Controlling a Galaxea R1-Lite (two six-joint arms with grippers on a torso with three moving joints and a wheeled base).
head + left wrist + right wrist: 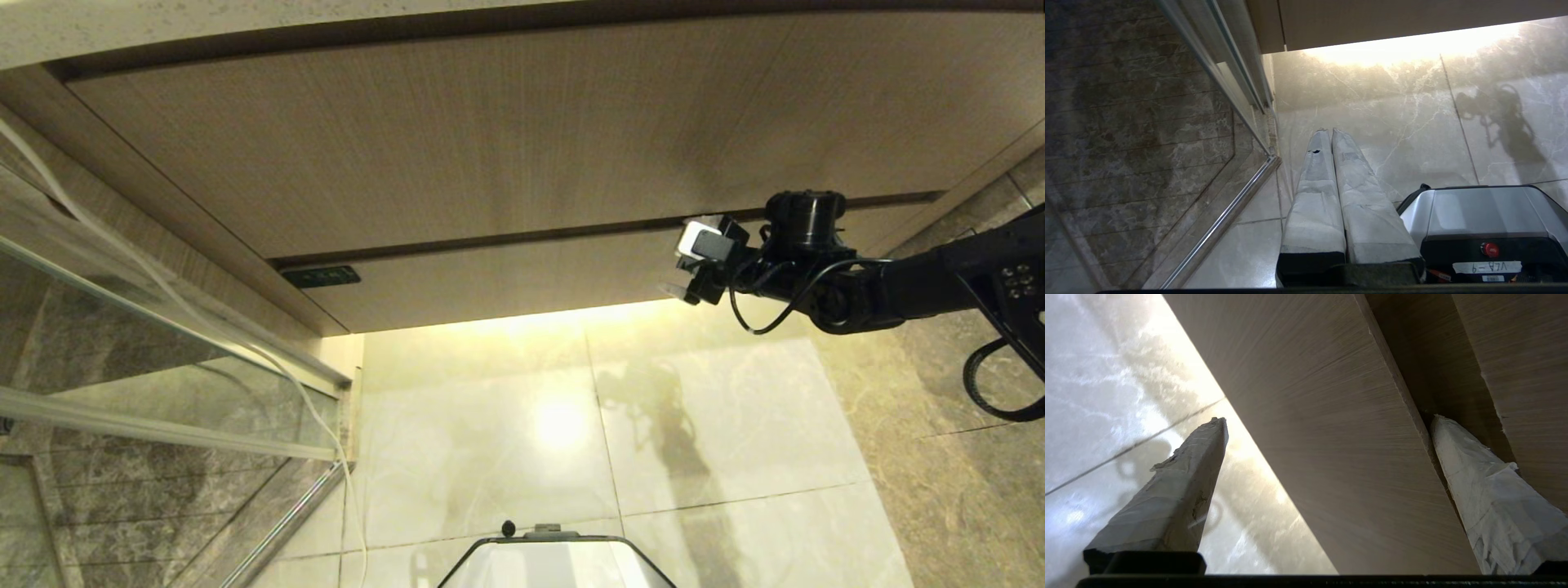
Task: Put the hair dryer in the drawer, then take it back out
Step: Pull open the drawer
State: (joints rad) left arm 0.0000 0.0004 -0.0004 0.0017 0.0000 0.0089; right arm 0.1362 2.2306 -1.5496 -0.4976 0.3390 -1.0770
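Shut drawer point(506, 282) low on the cabinet: narrow wood-grain front under the tall panel point(457, 139), dark label point(321, 277) at its left end. Hair dryer itself in no view; place cannot be told. White cord point(277, 359) trailing down along the glass door point(122, 343) at left.

Right hand point(684, 263) reaching in from the right, up against the drawer front near its right end. Fingers spread wide apart, holding nothing. In the right wrist view, one wrapped finger point(1486, 498) with its tip at the dark gap between drawer front and tall panel, the other point(1180, 490) below the front's lower edge, over the lit floor point(694, 425). Contact with the wood: cannot tell.

Left hand point(1329, 130) parked low, pointing at the floor tiles just beside the robot's base point(1486, 212). Wrapped fingers point(1314, 196) pressed together, nothing between them.
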